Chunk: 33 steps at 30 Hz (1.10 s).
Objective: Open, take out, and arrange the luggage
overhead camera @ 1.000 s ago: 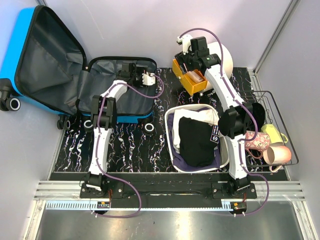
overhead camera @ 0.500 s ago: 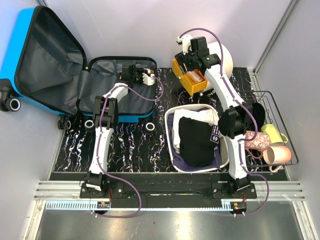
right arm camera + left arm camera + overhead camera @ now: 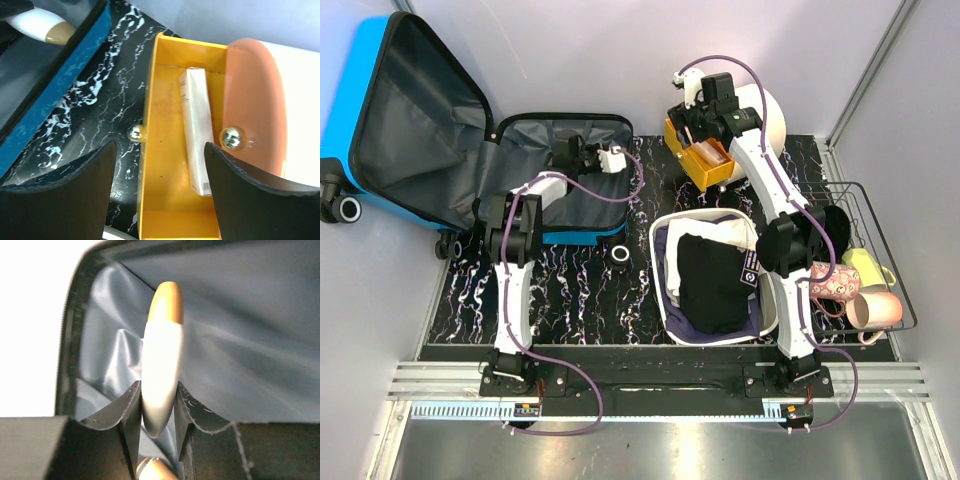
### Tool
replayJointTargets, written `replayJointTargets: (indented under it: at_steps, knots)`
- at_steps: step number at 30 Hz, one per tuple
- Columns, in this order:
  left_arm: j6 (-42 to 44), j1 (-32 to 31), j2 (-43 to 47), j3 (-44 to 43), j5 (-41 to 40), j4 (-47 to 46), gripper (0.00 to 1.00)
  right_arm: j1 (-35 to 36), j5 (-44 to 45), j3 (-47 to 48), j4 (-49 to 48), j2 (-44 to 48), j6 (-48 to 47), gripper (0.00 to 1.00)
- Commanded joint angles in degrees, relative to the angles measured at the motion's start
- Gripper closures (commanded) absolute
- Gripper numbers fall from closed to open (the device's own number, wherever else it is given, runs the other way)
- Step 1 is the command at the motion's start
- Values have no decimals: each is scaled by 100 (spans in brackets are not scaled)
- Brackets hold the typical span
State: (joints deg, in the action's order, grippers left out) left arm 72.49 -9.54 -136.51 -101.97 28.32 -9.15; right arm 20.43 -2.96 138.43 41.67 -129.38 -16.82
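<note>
The left gripper (image 3: 157, 412) pinches a smooth, glossy white oval bottle (image 3: 161, 370) with a matte gold cap, its black pads pressed against the bottle's flanks; creased dark grey satin lining surrounds it, inside the bright blue hard-shell suitcase (image 3: 420, 120), which lies open around this gripper with black wheels and a raised lid; the right gripper (image 3: 160, 147) hangs spread above a yellow plastic tray (image 3: 165, 200) holding a slim white carton (image 3: 195, 145); a round white storage case sits just beside.

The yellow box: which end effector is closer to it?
Right. The right end effector hovers above the yellow box; the left end effector is away inside the luggage, clamping a white bottle.
</note>
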Motion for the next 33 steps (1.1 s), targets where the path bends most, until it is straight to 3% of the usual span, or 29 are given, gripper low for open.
replayJointTargets:
  at_steps: [1,7,10,11,15,18,19,20,23,26,33]
  knots:
    - [-1279,-4,1371,397,753,-79,100,-21,-652,246,-264,440,143,20]
    - [-3808,163,2154,231,1490,835,100,-231,-1785,158,-624,598,730,18]
    - [-5451,303,2505,204,1991,810,100,-407,-2663,-70,-1062,721,1275,18]
    - [-6361,356,2680,230,2133,696,100,-538,-3188,-271,-1230,808,1443,18]
    - [-8853,470,3121,712,2652,-767,100,-689,-4298,-1000,-2581,1116,2348,21]
    - [-10330,479,3411,1134,2872,-1919,100,-689,-4914,-2001,-4512,1485,3392,21]
    - [-10664,479,3455,1214,2968,-2211,100,-689,-5046,-2283,-5745,1573,4127,21]
    - [-11303,479,3473,1267,2995,-2466,100,-689,-5195,-2694,-6315,1652,4482,21]
    - [-12612,479,3456,1408,3040,-3530,100,-584,-5285,-2734,-7207,1566,5363,21]
    - [-13443,462,3324,1426,2978,-4349,100,-434,-5180,-2716,-7471,1513,5724,21]
    - [-13498,251,3359,1382,2882,-4517,100,-4,-4977,-2488,-7683,1363,6023,20]
